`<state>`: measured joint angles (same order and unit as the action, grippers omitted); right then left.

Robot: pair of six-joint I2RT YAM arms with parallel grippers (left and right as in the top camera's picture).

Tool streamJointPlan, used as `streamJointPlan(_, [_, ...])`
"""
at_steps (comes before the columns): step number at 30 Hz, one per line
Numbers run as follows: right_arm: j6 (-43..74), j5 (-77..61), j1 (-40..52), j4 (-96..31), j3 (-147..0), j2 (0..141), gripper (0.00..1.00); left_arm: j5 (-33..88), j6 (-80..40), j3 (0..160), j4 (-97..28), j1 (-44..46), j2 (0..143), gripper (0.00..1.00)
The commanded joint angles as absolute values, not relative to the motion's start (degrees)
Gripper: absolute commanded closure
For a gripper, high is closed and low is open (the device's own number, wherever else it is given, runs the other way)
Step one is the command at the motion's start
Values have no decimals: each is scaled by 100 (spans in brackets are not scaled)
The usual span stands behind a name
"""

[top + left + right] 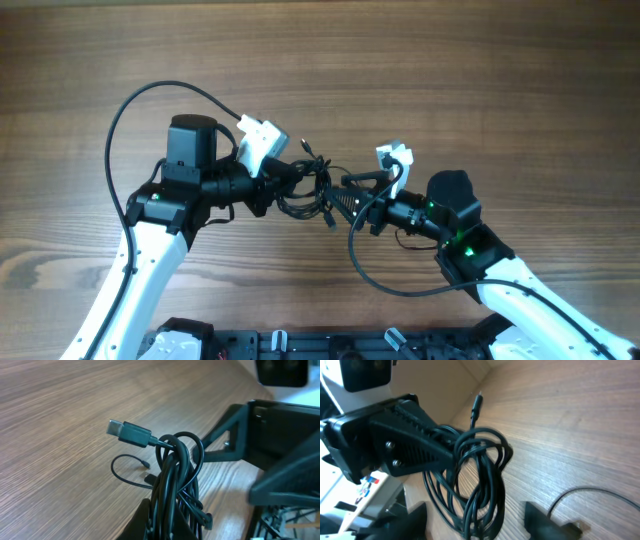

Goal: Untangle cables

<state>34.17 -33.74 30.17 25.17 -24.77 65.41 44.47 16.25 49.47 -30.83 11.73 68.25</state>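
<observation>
The cables [310,190] are gathered in one knotted black bundle, just toward 6 o'clock of the middle of the wooden table [470,60]. The bundle is approached from 9 o'clock by the left gripper [283,186] and from 3 o'clock by the right gripper [347,192].

The left gripper is clenched on the cables. In the left wrist view several strands are seen rising out of the closed fingers at 6 o'clock and bending over in a loop at the top, held up off the wood. From that loop a flat grey plug [130,433] is thrust out toward 10 o'clock, clear of the table. A thinner strand ending in a tiny plug [145,464] is curled low at 9 o'clock of the bundle.

The right gripper is released, its jaws spread apart. In the right wrist view its fingers [542,520] are seen at 7 and 5 o'clock, and the hanging loops of the bundle pass down between them. Whether any strand is touched by a finger cannot be told. In that view a slim plug [476,406] is pointed toward 12 o'clock above the bundle.
</observation>
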Motion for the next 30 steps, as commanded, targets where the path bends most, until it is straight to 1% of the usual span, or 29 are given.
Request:
streamJointPlan(1, [3301, -3708, 3004, 2768, -2502, 6788, 51, 5509, 1957, 5004, -3061, 1146, 6755, 96])
streamJointPlan(5, [3454, -3758, 3004, 3310, -2502, 7050, 53, 5728, 1953, 5004, -3087, 1146, 6755, 96])
streamJointPlan(6, [3474, -3758, 3004, 3433, -2502, 7089, 59, 5728, 1953, 5004, -3089, 1146, 6755, 96])
streamJointPlan(7, [3520, -3758, 3004, 3621, -2502, 7146, 72, 5728, 1953, 5004, -3089, 1146, 6755, 96])
streamJointPlan(9, [3809, -3739, 3004, 3798, -2502, 7181, 91, 5723, 1951, 5004, -3087, 1144, 6755, 94])
streamJointPlan(10, [3933, -3730, 3004, 3835, -2502, 7181, 95, 5721, 1951, 5004, -3085, 1144, 6755, 86])
streamJointPlan(12, [4318, -3592, 3004, 3850, -2502, 7179, 95, 5719, 1903, 5004, -3079, 1144, 6755, 61])
streamJointPlan(13, [4670, -3406, 3004, 3826, -2502, 7179, 95, 5719, 1826, 5004, -3046, 1144, 6755, 24])
streamJointPlan(14, [4827, -3299, 3004, 3837, -2502, 7179, 95, 5717, 1651, 5004, -2995, 1144, 6755, 15])
streamJointPlan(15, [5013, -3103, 3004, 3854, -2502, 7179, 95, 5712, 1337, 5004, -2891, 1144, 6755, 10])
streamJointPlan(16, [5140, -2836, 3004, 3852, -2502, 7179, 95, 5638, 829, 5004, -2746, 1144, 6753, 0])
streamJointPlan(17, [5183, -2657, 3004, 3852, -2502, 7179, 95, 5391, 224, 5004, -2641, 1144, 6755, 0])
streamJointPlan(19, [5319, -2329, 3004, 3852, -2502, 7179, 95, 4510, -1155, 5004, -2593, 1144, 6753, 0])
streamJointPlan(21, [5481, -2078, 3004, 3848, -2502, 7179, 95, 3483, -3144, 5004, -2681, 1144, 6755, 0])
streamJointPlan(23, [5621, -1992, 3004, 3850, -2502, 7179, 95, 3518, -4060, 5004, -2681, 1157, 6755, 0])
streamJointPlan(24, [5664, -1975, 3004, 3852, -2502, 7179, 95, 3590, -4449, 5004, -2724, 1201, 6755, 0])
streamJointPlan(26, [5704, -1973, 3004, 3848, -2502, 7179, 95, 3575, -4532, 5004, -2720, 1334, 6779, 0])
streamJointPlan(28, [5723, -1975, 3004, 3848, -2502, 7179, 95, 3317, -4770, 5002, -2722, 1581, 6884, 1])
streamJointPlan(30, [5725, -1975, 3004, 3848, -2502, 7179, 95, 3092, -5323, 5002, -2722, 1802, 7032, 0])
